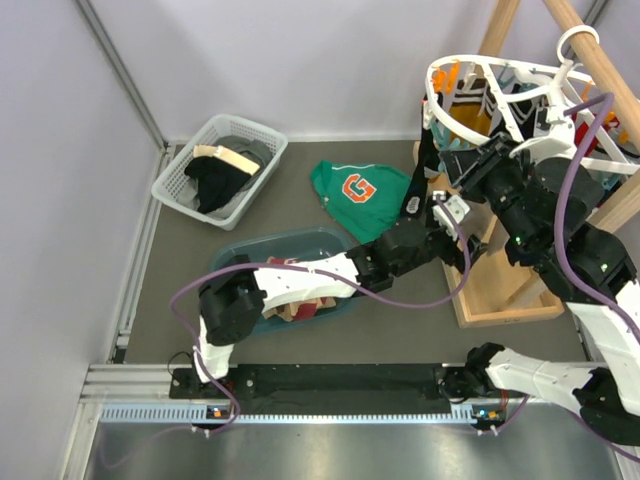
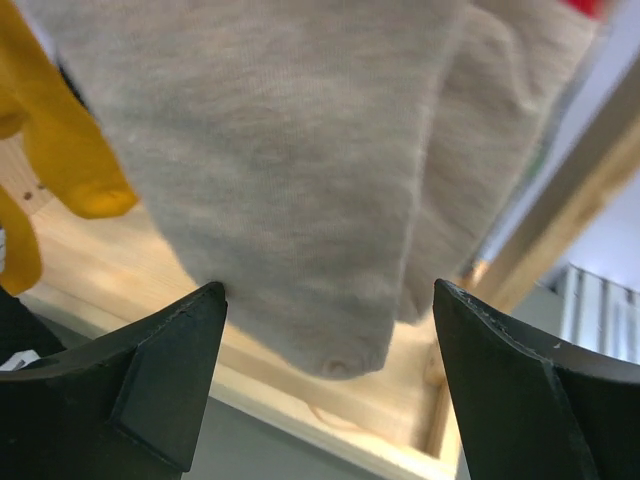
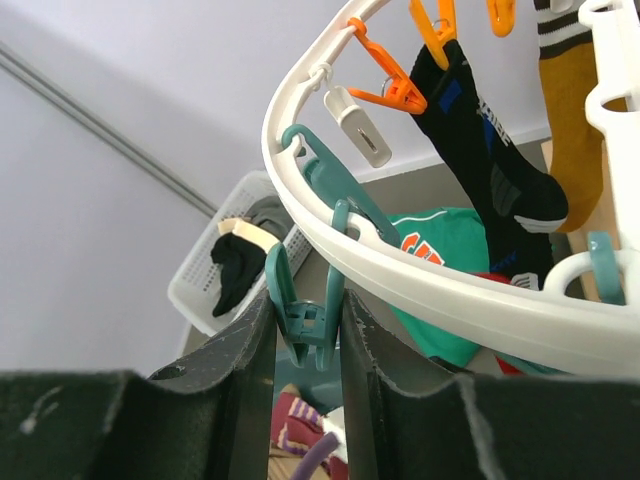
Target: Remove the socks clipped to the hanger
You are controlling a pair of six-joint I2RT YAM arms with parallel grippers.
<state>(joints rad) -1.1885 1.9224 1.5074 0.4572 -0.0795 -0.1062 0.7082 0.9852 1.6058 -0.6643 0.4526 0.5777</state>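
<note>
Socks (image 1: 300, 308), seemingly freed ones, are lying in a teal tub (image 1: 285, 241) near the arm bases. Beyond it, the left gripper (image 2: 330, 300) is standing wide, its jaws flanking a hanging beige sock (image 2: 300, 180) without pinching it. Higher up, the right gripper (image 3: 307, 300) is squeezing narrowly on a teal clip (image 3: 300, 325) of the white hanger (image 3: 420, 285), where a black sock (image 3: 500, 170) and a mustard sock (image 3: 572, 130) are hanging clipped, so several are left to remove.

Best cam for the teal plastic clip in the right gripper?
Right wrist: teal plastic clip, centre, pinched by the right gripper under the white hanger rim. Top external: too small. Left wrist: absent.
</note>
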